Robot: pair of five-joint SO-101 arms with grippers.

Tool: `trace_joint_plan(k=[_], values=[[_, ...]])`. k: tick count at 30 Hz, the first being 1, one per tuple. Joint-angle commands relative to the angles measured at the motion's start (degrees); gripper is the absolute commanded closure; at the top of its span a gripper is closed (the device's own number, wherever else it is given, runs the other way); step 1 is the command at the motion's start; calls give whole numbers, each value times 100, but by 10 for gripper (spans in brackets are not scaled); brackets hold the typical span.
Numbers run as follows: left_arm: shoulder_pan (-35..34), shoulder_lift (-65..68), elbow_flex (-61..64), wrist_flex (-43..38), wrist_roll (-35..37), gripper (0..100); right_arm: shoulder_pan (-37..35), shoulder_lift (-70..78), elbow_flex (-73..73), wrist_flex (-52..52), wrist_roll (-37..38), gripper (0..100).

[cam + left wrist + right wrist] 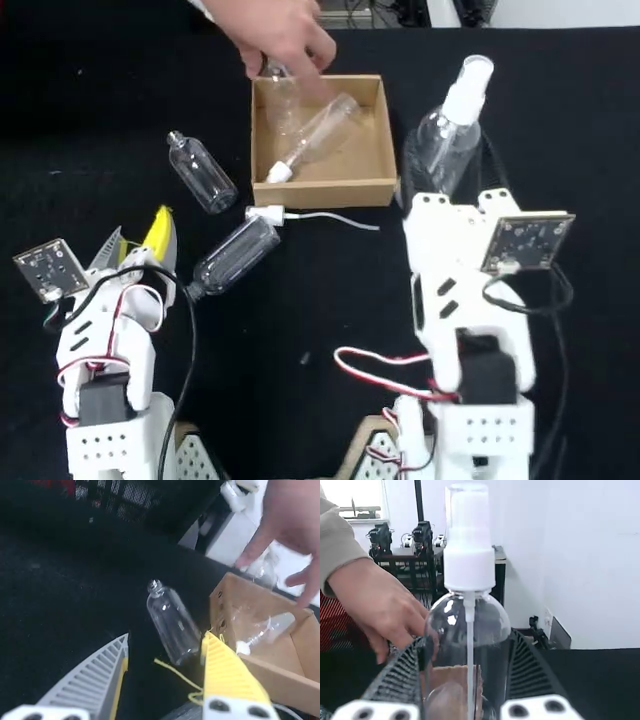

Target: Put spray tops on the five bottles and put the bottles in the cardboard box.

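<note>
While a person's fingers point(280, 35) rest on a clear bottle point(281, 100) at the back of the cardboard box point(372, 187), the robot's right hand point(470, 637) is pinching an upright capped bottle point(447, 140) just right of the box. Its left hand point(166, 637) is partly open, holding nothing. Nearby, an uncapped bottle point(200, 172) and a second uncapped bottle point(235, 257) lie on the desk point(560, 120). Another topped bottle point(320, 135) lies inside the box, and a loose spray top point(268, 213) is just in front.
</note>
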Motion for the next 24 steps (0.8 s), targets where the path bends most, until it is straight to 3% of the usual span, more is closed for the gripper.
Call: trace_joint_plan(k=[1,8,16,24], values=[[-31,-70,-13,-141,9,784,88,585,585,-1609,-70,988],[-31,-70,48,-141,9,784,-53,2721,268,-3051,-70,988],[-31,-70,75,-141,9,784,-185,4567,-734,-3244,-70,988],[-31,-70,75,-141,9,784,-185,4831,-769,-3253,-70,988]])
